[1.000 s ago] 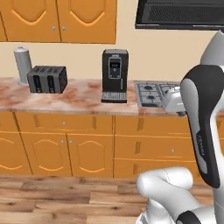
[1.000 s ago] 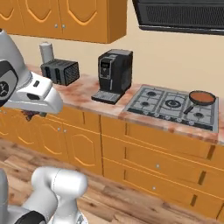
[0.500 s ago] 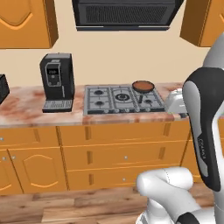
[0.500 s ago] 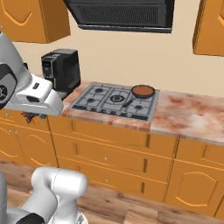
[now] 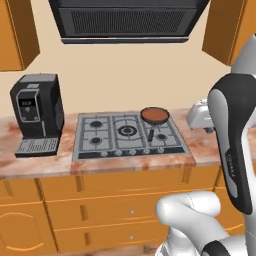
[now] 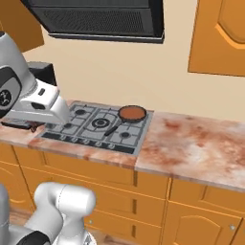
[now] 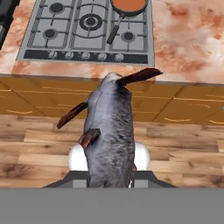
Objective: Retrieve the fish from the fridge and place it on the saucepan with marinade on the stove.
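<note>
— Where do we stand with the fish point(image 7: 109, 131)?

— We have it. In the hand view it sits clamped in the end effector point(image 7: 109, 175), grey body running away from us, dark fins sticking out to the sides and the head at the far end. It hangs over the wooden floor point(image 7: 183, 144), just short of the counter point(image 7: 188, 39), well apart from the saucepan with marinade point(image 7: 129, 5).

— How do we expect it to handle?

— We judge it light and fairly stiff, but a fish skin is likely slick, and the long body beyond the grip could swing. We would keep hold of the thick mid-body, as now, never the thin fins or tail, which look fragile.

— And the landing spot?

— The saucepan point(image 5: 155, 115) rests on the far right burner of the stove point(image 5: 100, 145), its black handle pointing toward the near edge. The grey grates are uneven, so we want the fish down inside the pan, clear of the handle.

— What of the room?

— A coffee machine point(image 5: 37, 112) stands on the counter left of the stove, a hood point(image 5: 125, 20) hangs above it, and orange cabinets point(image 6: 220, 38) flank the wall. The marbled stretch right of the stove gives us space to approach from that side.
</note>
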Motion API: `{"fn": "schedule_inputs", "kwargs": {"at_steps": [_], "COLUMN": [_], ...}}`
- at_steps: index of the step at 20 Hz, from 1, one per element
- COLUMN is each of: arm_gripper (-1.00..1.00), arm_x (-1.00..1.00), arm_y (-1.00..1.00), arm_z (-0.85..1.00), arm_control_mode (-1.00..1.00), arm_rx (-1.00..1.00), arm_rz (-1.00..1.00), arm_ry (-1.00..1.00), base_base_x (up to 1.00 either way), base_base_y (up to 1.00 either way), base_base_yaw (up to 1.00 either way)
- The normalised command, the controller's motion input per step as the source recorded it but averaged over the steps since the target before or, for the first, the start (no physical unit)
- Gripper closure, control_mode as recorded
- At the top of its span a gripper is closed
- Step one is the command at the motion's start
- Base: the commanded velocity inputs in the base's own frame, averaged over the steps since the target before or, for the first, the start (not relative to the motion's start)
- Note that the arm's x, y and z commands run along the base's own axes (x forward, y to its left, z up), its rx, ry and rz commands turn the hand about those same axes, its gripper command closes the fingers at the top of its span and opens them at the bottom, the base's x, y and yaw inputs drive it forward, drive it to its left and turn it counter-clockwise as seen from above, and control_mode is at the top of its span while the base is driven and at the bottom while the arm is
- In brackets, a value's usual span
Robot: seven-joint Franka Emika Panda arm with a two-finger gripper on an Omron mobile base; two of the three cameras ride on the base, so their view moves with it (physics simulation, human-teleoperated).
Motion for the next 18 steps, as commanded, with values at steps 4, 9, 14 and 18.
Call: {"fn": "schedule_inputs", "kwargs": {"at_steps": [4,9,14,18], "arm_gripper": [1.0,1.0,1.0,1.0], "arm_x": [0.0,0.0,0.0,0.0], "arm_y": [0.0,0.0,0.0,0.0], "arm_z": [0.0,0.0,0.0,0.0], "arm_control_mode": [1.0,1.0,1.0,1.0], "arm_rx": [0.0,0.0,0.0,0.0], "arm_rz": [0.0,0.0,0.0,0.0], "arm_ry": [0.0,0.0,0.0,0.0], "base_base_x": [0.47,0.49,0.46,0.48], "base_base_y": [0.13,0.12,0.0,0.0], "base_base_yaw": [-0.23,-0.2,-0.09,-0.07]}}
